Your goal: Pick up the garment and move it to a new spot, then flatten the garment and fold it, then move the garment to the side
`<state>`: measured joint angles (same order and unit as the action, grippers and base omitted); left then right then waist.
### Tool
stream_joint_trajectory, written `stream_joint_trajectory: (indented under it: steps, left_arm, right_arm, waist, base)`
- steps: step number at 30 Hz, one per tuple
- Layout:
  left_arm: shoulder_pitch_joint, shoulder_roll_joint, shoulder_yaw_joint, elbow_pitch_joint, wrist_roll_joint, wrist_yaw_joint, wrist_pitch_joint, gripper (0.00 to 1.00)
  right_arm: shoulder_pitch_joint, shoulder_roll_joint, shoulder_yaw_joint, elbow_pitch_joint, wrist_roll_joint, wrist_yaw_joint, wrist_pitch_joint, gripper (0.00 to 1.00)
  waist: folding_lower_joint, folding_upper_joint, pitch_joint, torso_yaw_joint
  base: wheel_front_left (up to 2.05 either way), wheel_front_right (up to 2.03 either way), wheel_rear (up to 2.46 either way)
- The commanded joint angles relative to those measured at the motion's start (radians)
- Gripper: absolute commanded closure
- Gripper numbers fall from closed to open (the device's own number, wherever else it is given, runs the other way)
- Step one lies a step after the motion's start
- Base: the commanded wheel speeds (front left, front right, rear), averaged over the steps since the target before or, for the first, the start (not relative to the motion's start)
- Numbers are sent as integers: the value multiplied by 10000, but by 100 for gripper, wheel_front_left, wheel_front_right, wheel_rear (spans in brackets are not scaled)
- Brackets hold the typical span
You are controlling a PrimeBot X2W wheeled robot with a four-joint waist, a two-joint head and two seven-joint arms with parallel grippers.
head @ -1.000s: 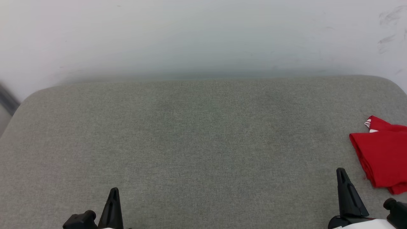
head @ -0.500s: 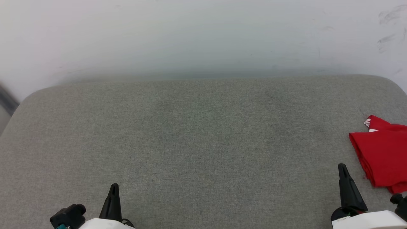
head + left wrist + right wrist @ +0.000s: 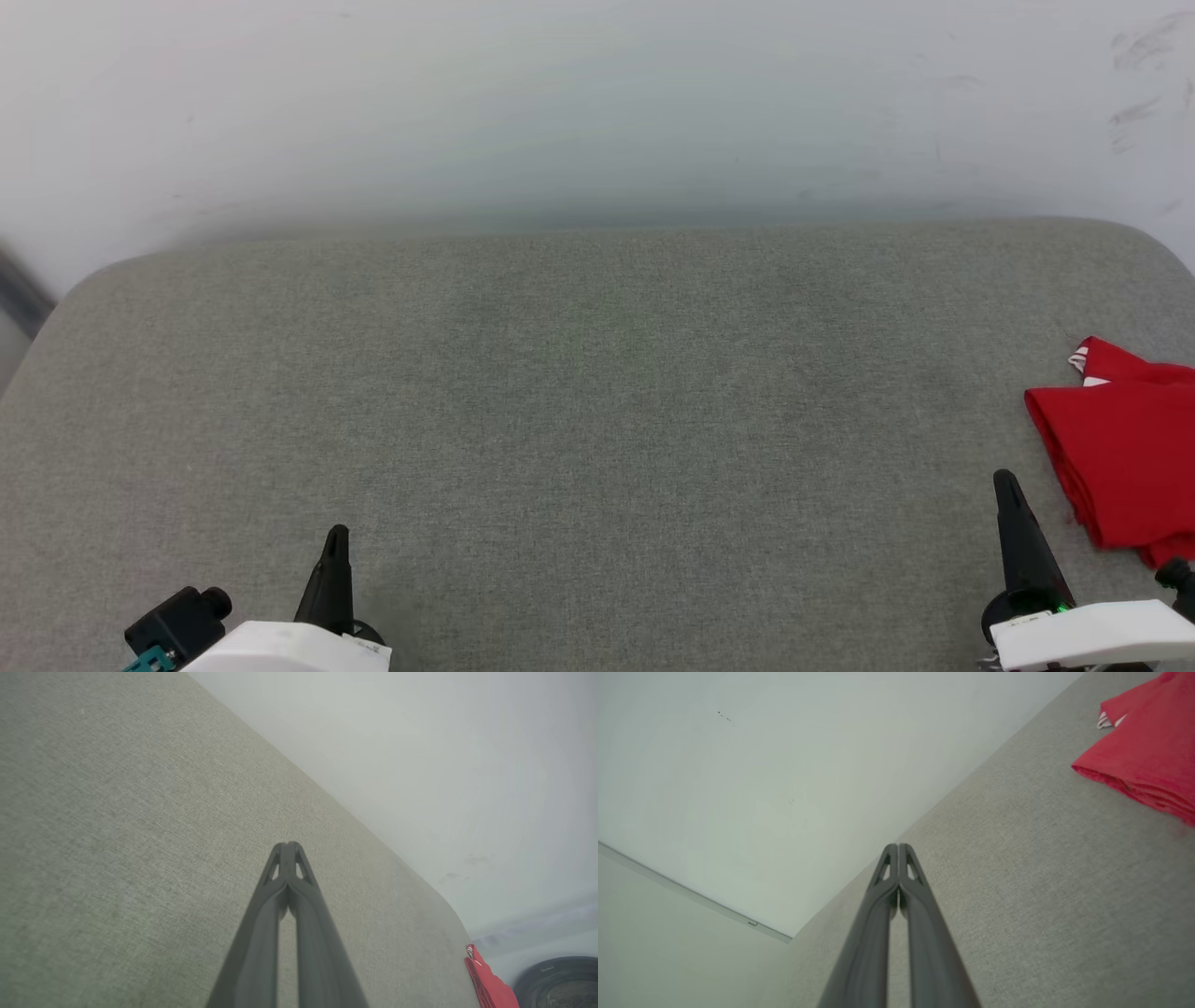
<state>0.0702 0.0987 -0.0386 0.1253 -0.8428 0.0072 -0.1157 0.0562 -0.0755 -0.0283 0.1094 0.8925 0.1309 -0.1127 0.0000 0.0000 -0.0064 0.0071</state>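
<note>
The garment lies folded in a red stack at the right edge of the grey cushioned surface, a bit of red-and-white trim showing at its far corner. It also shows in the right wrist view as the garment at the upper right, and small in the left wrist view as the garment at the lower right. My right gripper is shut and empty, just left of the stack and apart from it. My left gripper is shut and empty at the lower left. Both fingertip pairs meet, seen as left gripper and right gripper.
A pale wall rises behind the surface's far edge. The surface's rounded corners drop off at the far left and far right. A dark round object sits on the floor beyond the right end.
Both grippers have slid a little forward over the surface, with more of their white forearms showing. The garment has not moved.
</note>
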Motion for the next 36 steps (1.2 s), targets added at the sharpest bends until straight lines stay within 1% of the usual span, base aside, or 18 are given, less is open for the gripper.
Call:
stream_joint_trajectory:
  steps: [1,17,36]
  left_arm:
    - [-279,68,61,-64,-272,-95,46,100]
    - [-686,39,295,246,-2333,-441,508,100]
    - [-1093,-20,563,573,-4383,-786,1012,100]
  right_arm:
    - [-289,-94,-27,-51,266,0,62,100]
    - [-664,-109,-109,304,2183,0,527,100]
    - [-1031,-97,-226,672,4095,-1,1040,100]
  waist:
    - [0,0,1,-1]
    - [0,0,20,-15]
    - [0,0,42,-31]
  base:
    - [0,0,0]
    - [0,0,0]
    - [0,0,0]
